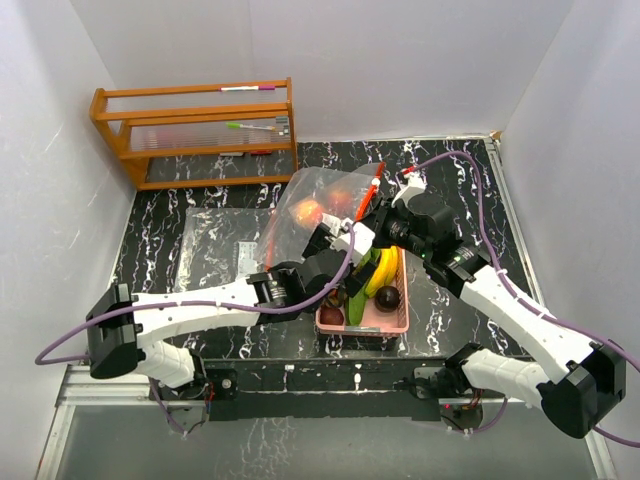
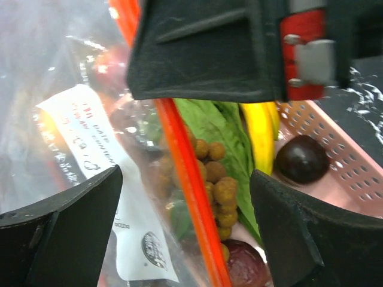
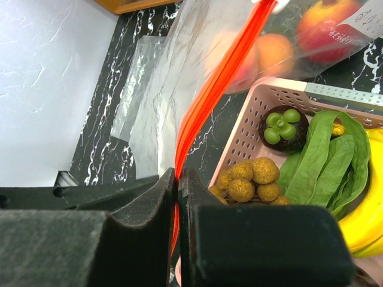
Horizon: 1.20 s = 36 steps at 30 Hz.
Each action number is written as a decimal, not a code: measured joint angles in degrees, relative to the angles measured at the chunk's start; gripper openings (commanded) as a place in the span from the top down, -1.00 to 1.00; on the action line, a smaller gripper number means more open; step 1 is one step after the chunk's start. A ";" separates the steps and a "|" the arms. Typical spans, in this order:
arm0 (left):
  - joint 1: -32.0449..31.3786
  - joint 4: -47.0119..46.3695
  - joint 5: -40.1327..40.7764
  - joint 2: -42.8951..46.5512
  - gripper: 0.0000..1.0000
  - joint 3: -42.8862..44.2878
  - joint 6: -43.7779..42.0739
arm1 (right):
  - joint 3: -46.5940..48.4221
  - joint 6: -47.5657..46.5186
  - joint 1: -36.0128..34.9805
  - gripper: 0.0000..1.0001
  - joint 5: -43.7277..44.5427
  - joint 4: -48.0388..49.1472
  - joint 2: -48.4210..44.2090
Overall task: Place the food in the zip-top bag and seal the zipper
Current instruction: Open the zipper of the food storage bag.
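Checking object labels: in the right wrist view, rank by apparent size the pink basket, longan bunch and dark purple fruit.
1. pink basket
2. longan bunch and dark purple fruit: they look alike. The bunch is nearer and partly hidden, so unranked.

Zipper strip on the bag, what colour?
Orange-red; the zipper strip shows best in right wrist view.
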<state>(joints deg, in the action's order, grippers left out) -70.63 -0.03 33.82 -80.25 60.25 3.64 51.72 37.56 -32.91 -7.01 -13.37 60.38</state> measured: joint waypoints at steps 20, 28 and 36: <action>2.45 -5.07 5.86 4.66 1.00 -4.39 -1.55 | 0.04 0.00 -0.17 0.84 -0.33 -0.15 -0.22; 8.04 -5.51 -2.03 9.75 1.00 -7.39 2.25 | 0.02 -0.83 -0.42 -0.47 -0.92 -0.11 -1.79; 11.04 -5.62 -5.92 14.75 1.00 -10.51 6.97 | -0.94 -1.99 -0.39 -0.68 -0.02 2.36 -10.60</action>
<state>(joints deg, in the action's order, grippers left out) -59.59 -5.65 27.90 -65.49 49.74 10.61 50.78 35.57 -33.30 -7.03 -11.00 49.78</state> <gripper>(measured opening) 0.012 0.853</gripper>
